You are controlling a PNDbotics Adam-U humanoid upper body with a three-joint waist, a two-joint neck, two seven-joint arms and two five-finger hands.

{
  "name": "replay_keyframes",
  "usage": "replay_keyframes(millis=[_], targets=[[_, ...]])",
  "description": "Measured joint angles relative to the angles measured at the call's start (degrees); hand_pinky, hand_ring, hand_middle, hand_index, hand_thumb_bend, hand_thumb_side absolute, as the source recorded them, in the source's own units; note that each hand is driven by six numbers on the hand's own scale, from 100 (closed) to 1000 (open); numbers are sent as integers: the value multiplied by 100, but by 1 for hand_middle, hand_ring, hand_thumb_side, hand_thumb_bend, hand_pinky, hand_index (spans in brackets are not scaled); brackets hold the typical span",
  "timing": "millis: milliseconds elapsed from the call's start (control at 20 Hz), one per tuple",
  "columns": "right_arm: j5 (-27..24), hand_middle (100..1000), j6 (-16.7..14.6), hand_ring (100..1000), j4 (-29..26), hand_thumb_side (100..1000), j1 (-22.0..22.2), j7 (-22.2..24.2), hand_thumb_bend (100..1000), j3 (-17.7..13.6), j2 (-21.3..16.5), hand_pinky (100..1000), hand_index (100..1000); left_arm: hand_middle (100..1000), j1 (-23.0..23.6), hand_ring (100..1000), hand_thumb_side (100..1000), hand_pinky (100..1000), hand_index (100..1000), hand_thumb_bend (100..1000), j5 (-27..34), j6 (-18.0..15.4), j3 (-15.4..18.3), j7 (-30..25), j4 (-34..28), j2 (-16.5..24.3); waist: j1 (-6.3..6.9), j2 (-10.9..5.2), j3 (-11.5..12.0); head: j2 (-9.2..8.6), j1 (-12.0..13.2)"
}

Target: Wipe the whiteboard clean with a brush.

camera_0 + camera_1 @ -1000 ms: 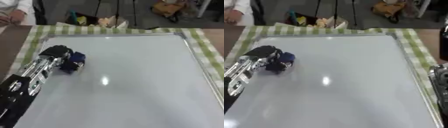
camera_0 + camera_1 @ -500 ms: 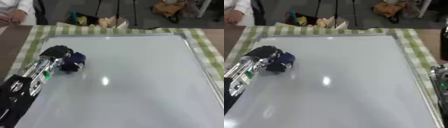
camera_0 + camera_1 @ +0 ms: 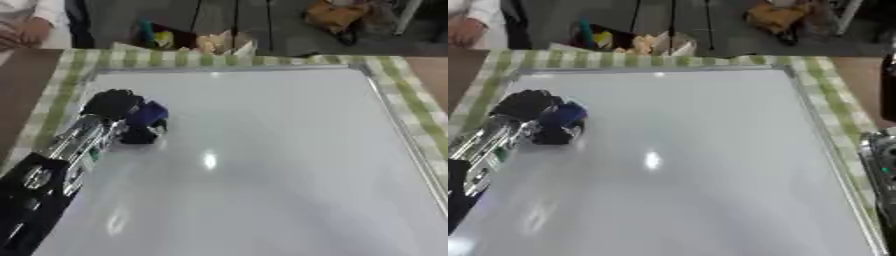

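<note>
**Fingers curled round a blue brush at the board's left side**

Fingers (image 3: 131,134) of the left hand (image 3: 112,104) are bent down and closed around the brush (image 3: 147,114), a small blue block with a darker underside that sits against the whiteboard (image 3: 289,150). The hand is black, and its silver and black forearm runs back to the lower left corner of the left eye view. Hand and brush are on the left part of the board, nearer the far edge than the near one, and a little inside the left frame rail.

The whiteboard fills most of the table, with a thin metal frame all round. Its surface looks white and glossy, with a bright spot of reflected light near the middle; no marks can be made out on it. A green and white checked cloth (image 3: 411,95) lies under the board and shows as a border along the far, left and right sides.

The right hand (image 3: 883,165) shows only as a silver and black part at the right edge of the right eye view, beside the board; whether it is spread or closed cannot be told.
</note>
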Motion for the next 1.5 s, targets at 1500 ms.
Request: replay_keyframes(millis=[1500], targets=[[-18, 771, 0, 837, 0, 964, 2, 2, 100, 2, 1, 809, 819, 490, -162, 465, 845, 307, 781, 100, 202, 245, 450, 359, 563, -140, 0, 12, -34, -24, 20]])
